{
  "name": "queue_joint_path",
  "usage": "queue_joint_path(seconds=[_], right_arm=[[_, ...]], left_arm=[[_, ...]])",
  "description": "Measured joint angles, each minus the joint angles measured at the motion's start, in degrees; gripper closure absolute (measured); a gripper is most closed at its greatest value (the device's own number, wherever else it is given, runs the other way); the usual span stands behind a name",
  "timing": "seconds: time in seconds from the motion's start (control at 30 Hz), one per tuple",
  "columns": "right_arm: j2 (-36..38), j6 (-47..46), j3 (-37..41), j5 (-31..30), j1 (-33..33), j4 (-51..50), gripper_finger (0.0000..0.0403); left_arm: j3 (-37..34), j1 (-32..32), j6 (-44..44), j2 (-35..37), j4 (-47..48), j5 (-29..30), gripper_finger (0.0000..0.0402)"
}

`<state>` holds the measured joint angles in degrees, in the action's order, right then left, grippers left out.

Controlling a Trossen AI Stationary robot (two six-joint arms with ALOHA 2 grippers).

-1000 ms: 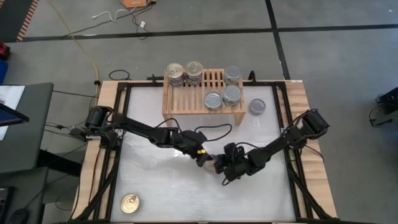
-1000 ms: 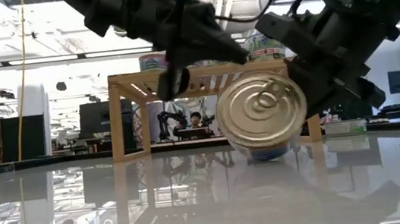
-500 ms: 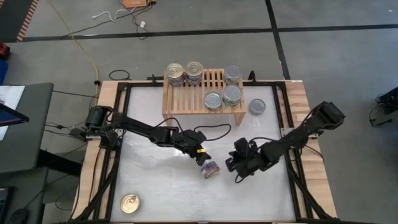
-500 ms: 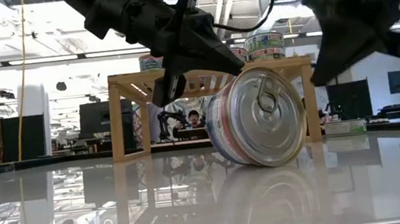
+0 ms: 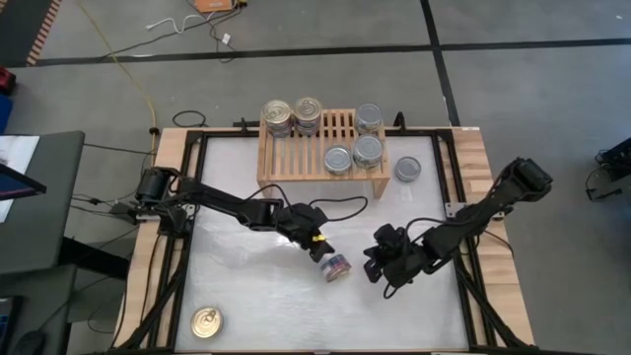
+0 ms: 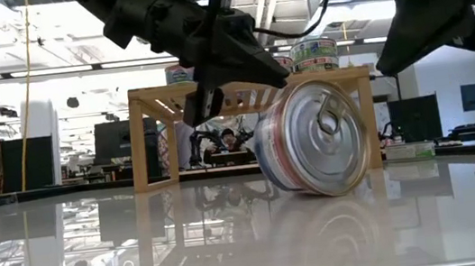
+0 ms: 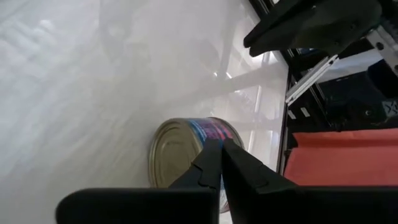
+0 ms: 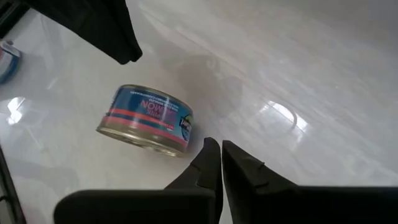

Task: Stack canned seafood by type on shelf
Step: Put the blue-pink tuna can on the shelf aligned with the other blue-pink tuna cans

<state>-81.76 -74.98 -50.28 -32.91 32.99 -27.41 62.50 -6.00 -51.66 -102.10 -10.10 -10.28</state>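
Observation:
A canned seafood tin (image 5: pixel 336 267) with a blue and red label stands tilted on its rim at mid-table, its pull-ring top (image 6: pixel 324 136) facing the near edge. My left gripper (image 5: pixel 320 252) is shut and sits at the tin's far left side. My right gripper (image 5: pixel 378 264) hovers just right of the tin, raised, with its fingers together (image 8: pixel 221 163) and nothing between them. The shelf (image 5: pixel 296 163) stands at the far edge. On it are two stacks of gold-topped tins (image 5: pixel 294 115) at the left and three grey-topped tins (image 5: pixel 355 148) at the right. My left gripper meets the tin with its shut fingers (image 7: pixel 211 163) at the upper rim of its plain bottom face (image 7: pixel 177 146). It comes slanting down from the table's far left. The fingers themselves hide the exact spot. The tin stays tilted, with its lower rim (image 6: pixel 336 192) on the table.
One grey-topped tin (image 5: pixel 407 170) lies flat on the table right of the shelf. A gold-topped tin (image 5: pixel 205 321) lies near the front left corner. Free white tabletop lies in front of the shelf and along the near edge.
My right gripper has drawn back from the tin toward the table's right edge and risen. The tin, which stood with its top square to the near edge, has turned about and tipped, and its labelled side now shows.

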Motion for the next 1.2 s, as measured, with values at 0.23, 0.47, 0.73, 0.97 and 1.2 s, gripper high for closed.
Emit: queue_joint_path(seconds=[0.23, 0.47, 0.73, 0.97, 1.2], right_arm=[[0.0, 0.0, 0.0, 0.0, 0.0, -1.2, 0.0358], [0.1, 0.0, 0.0, 0.1, 0.9, -2.2, 0.0358], [0.1, -3.0, 0.0, 0.3, 2.8, -5.8, 0.0358], [0.1, -4.5, 0.0, 2.8, 4.4, -7.8, 0.0358], [0.1, -4.7, 0.0, 3.8, 6.1, -9.1, 0.0358]], left_arm=[[0.0, -0.2, 1.7, 0.0, -2.2, 4.1, 0.0314], [0.0, -1.9, 2.2, 0.0, -6.8, 18.2, 0.0182], [0.0, -1.8, 0.9, 0.3, -7.2, 27.2, 0.0117], [0.0, -0.2, 2.1, 0.3, -7.3, 18.6, 0.0115], [10.4, -1.5, 8.2, -0.3, 14.1, 12.2, 0.0115]])
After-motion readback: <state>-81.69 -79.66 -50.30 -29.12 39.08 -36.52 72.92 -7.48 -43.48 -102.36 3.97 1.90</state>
